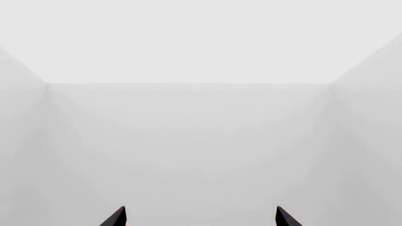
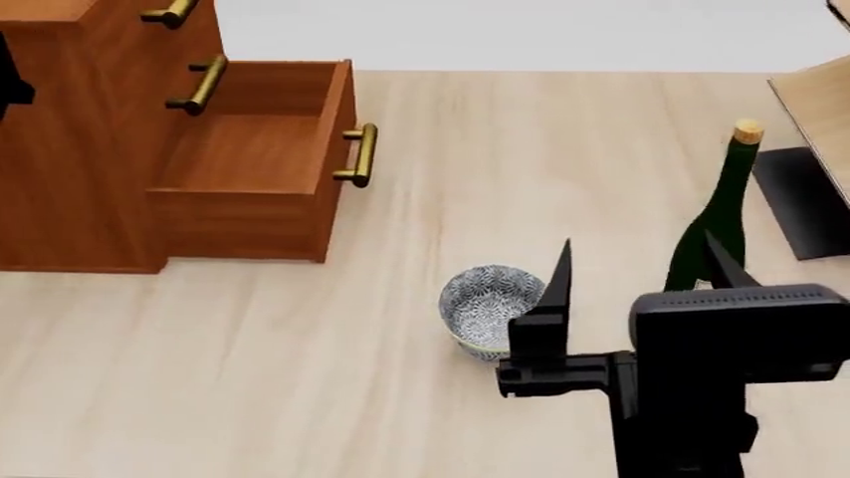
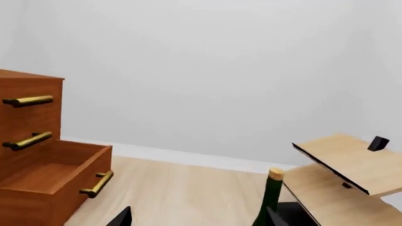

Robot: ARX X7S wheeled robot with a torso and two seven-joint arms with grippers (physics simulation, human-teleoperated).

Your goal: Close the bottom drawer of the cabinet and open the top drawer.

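Reddish-brown wooden cabinet (image 2: 80,149) at ten o'clock of the head view, on the pale wooden table (image 2: 531,149). Three stacked drawers, each with a brass bar handle. Bottom drawer (image 2: 253,169) pulled well out toward three o'clock: a shallow open box, inside bare wood, nothing lying in it, brass handle (image 2: 356,154) on its front face. Middle drawer (image 2: 199,85) pushed in, handle just above the open box. Top drawer (image 2: 170,14) likewise shut, only its handle showing at the eleven o'clock edge. Same order in the right wrist view: top drawer (image 3: 28,100) and middle drawer (image 3: 28,140) flush with the cabinet (image 3: 31,84), bottom drawer (image 3: 56,176) standing out with its handle (image 3: 97,183) facing the room.

Blue-and-white patterned bowl (image 2: 489,304) near six o'clock of the head view, well apart from the cabinet, seemingly empty. Dark green bottle (image 2: 711,229) with a cork-coloured top at three o'clock, upright, just beside a pale plywood rack (image 2: 813,110) at the three o'clock edge.

Right gripper (image 2: 638,269) low at five o'clock, black fingers spread apart, grasping nothing, one fingertip in line with the bowl, the other in front of the bottle. Left gripper (image 1: 201,216) spread too, two dark fingertips parted before blank pale walls, empty.
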